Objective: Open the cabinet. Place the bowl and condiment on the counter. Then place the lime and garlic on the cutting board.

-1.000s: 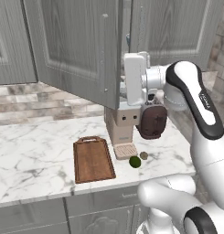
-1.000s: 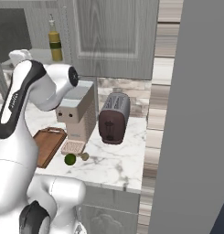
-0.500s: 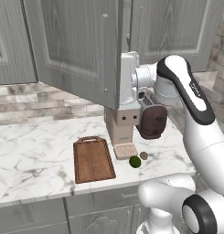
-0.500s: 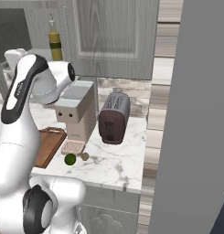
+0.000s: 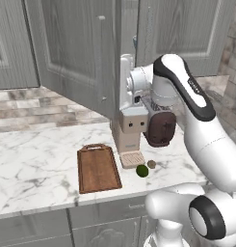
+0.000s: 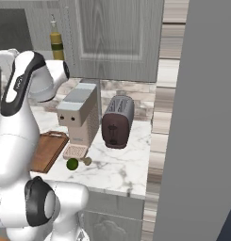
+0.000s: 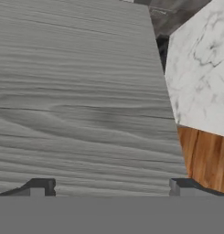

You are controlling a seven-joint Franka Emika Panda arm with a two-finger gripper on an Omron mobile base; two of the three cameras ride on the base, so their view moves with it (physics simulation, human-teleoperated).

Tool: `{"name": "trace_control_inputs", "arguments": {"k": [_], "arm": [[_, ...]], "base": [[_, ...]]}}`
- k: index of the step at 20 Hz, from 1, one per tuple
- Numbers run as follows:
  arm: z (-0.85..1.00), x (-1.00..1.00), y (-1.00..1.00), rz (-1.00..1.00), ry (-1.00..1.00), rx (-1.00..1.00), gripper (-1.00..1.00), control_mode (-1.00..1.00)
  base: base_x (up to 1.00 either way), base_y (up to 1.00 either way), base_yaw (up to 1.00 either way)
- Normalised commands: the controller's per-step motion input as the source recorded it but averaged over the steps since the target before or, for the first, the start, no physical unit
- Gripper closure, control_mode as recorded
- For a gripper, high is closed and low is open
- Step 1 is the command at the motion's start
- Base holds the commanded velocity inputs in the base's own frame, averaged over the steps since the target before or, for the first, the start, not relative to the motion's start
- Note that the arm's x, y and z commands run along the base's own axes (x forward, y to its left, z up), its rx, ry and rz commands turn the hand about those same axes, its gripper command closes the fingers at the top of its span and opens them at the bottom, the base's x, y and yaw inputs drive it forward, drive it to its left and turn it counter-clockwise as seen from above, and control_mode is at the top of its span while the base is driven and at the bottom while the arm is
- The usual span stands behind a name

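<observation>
Cabinet (image 5: 76, 53) hanging above the desk (image 5: 32, 169), one door swung out toward the camera in the left base view, its wood-grain face close up in the hand view (image 7: 77, 91). Condiment bottle (image 6: 56, 43) standing upright inside on the shelf, seen in the right base view at about 11 o'clock from the coffee machine (image 6: 79, 113). Bowl not made out. End effector (image 7: 111, 185) spread wide, holding nothing, both tips just at the door surface (contact or a slight gap, cannot tell). Cutting board (image 5: 97, 168) lying flat on the desk, loop handle at its far short end, bare. Lime (image 5: 142, 170) resting on the marble at 3 o'clock from the board, just beside the coffee machine's drip tray (image 5: 131, 158). Garlic (image 5: 151, 164) near the lime, at its 2 o'clock, apart from it. Dark toaster (image 6: 117, 121) at 3 o'clock from the coffee machine in the right base view.
</observation>
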Motion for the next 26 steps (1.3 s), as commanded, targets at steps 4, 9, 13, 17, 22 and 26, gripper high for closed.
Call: {"name": "trace_control_inputs", "arguments": {"k": [4, 9, 13, 17, 22, 26], "arm": [[0.00, -0.03, 0.35, 0.09, 0.00, 0.00, -1.00, -1.00], [0.00, 0.00, 0.34, 0.07, 0.00, 0.00, -1.00, -1.00], [0.00, 0.00, 0.27, 0.09, 0.00, 0.00, -1.00, -1.00], [0.00, 0.02, 0.29, 0.11, 0.00, 0.00, -1.00, -1.00], [0.00, 0.00, 0.33, 0.10, 0.01, 0.00, -1.00, -1.00], [0.00, 0.00, 0.34, 0.08, 0.01, 0.00, -1.00, -1.00]], "base": [[0.00, 0.00, 0.00], [0.00, 0.00, 0.00], [0.00, 0.00, 0.00], [0.00, 0.00, 0.00], [0.00, 0.00, 0.00], [0.00, 0.00, 0.00]]}}
